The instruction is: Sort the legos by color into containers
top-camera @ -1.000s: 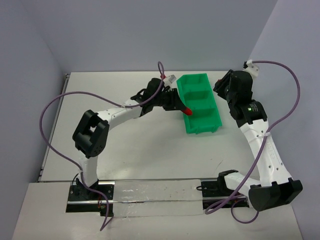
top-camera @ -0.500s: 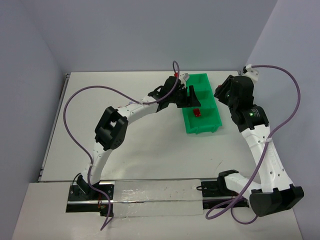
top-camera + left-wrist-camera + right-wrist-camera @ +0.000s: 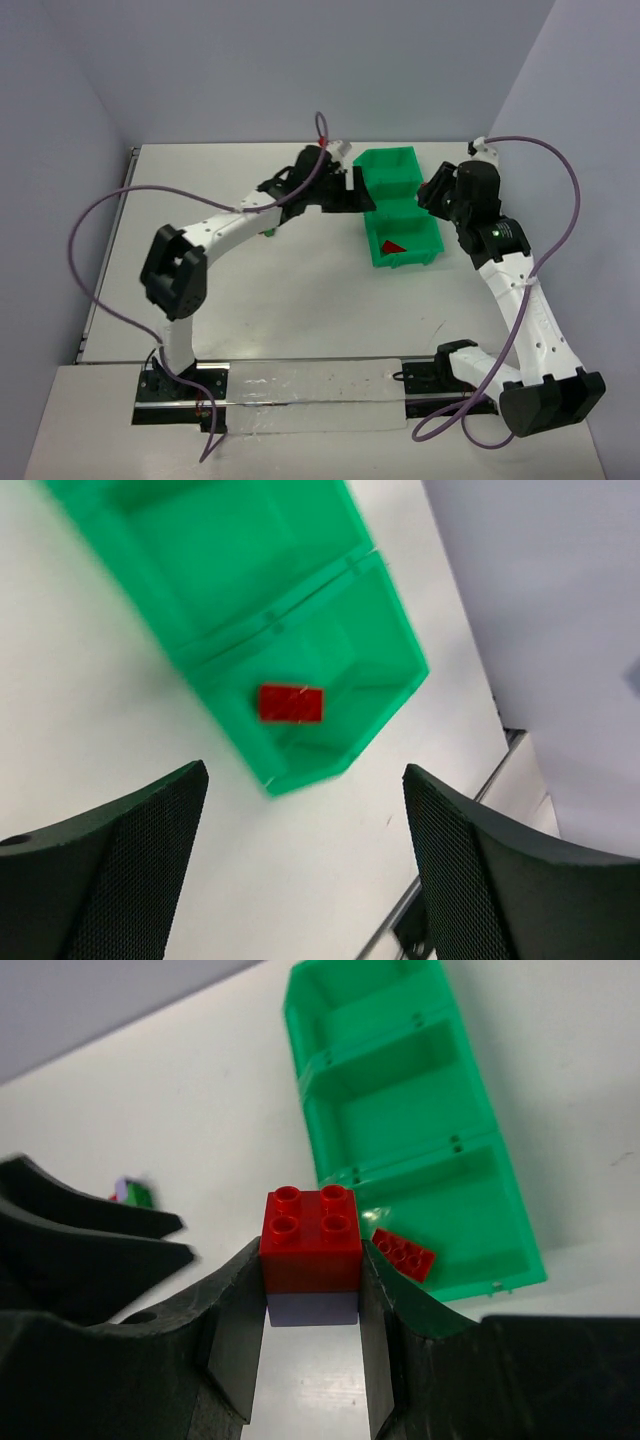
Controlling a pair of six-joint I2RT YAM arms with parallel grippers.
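The green container tray [image 3: 402, 170] lies at the back right of the table, with a flat red lego [image 3: 392, 246] in its nearest compartment. In the left wrist view that red lego [image 3: 291, 702] shows inside the tray [image 3: 320, 610]. My left gripper [image 3: 360, 192] hovers at the tray's left side, open and empty [image 3: 305, 870]. My right gripper [image 3: 432, 192] is at the tray's right side. It is shut [image 3: 312, 1265] on a red lego [image 3: 311, 1235] stacked on a purple lego [image 3: 312, 1308]. The flat red lego [image 3: 403, 1254] lies in the tray [image 3: 400, 1090] beyond.
A small green lego [image 3: 135, 1192] with purple and white bits lies on the white table left of the tray, under the left arm [image 3: 270, 232]. Purple cables arc over both arms. Walls close in the table at the back and right.
My left gripper opened and let go of the red lego, which now lies in the tray's nearest compartment. It has drawn back to the left. The right gripper edged toward the tray.
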